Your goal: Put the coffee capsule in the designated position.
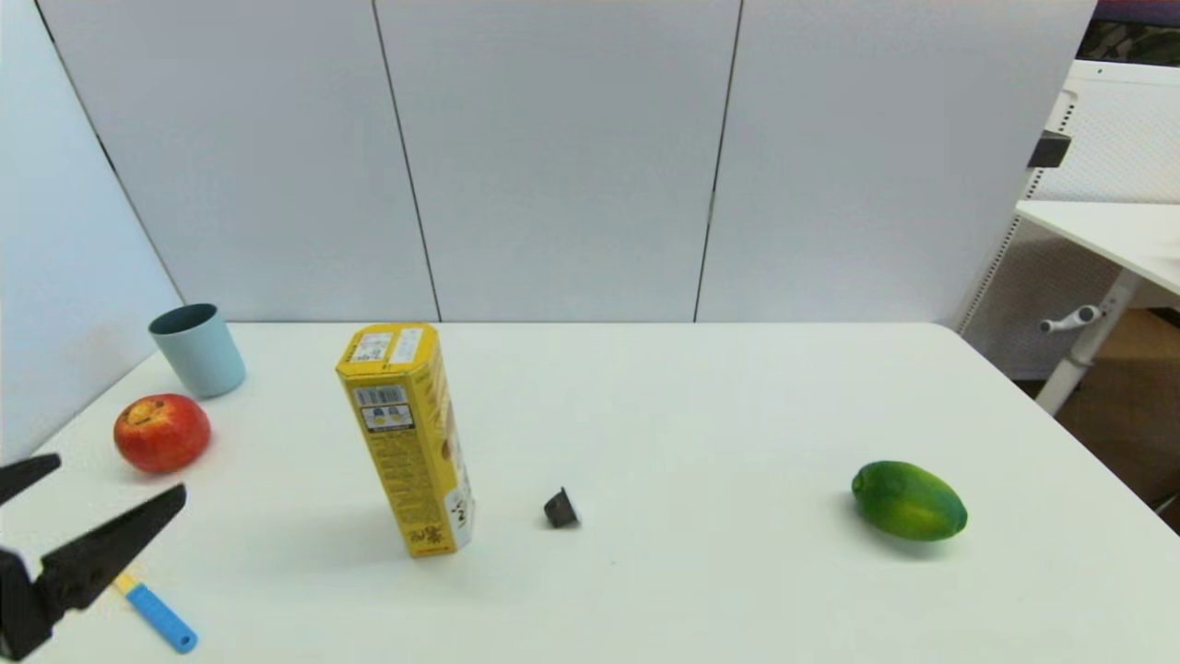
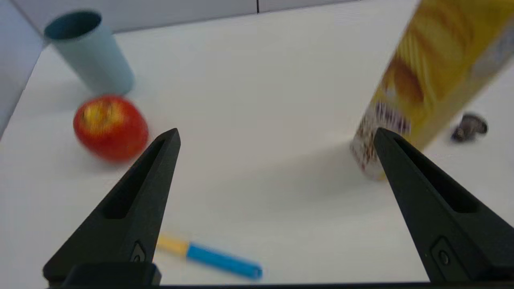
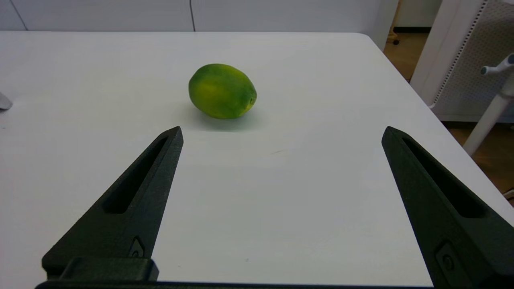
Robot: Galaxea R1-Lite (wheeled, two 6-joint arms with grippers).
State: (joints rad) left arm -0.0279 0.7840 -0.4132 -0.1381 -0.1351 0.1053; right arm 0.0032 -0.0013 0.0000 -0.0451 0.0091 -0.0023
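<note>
The coffee capsule (image 1: 560,509) is a tiny dark pod lying on the white table near the middle, just right of a tall yellow box; the left wrist view shows the capsule (image 2: 469,127) beyond that box. My left gripper (image 1: 115,480) hangs open and empty over the table's front left corner, well left of the capsule (image 2: 277,132). My right gripper (image 3: 283,129) is open and empty over the right side of the table and does not show in the head view. The designated position has no mark, so I cannot pick it out.
A yellow box (image 1: 406,443) stands upright between my left gripper and the capsule. A red apple (image 1: 161,432) and a light-blue cup (image 1: 198,349) sit at the far left. A blue and yellow tool (image 1: 157,613) lies under the left gripper. A green fruit (image 1: 908,501) lies at the right.
</note>
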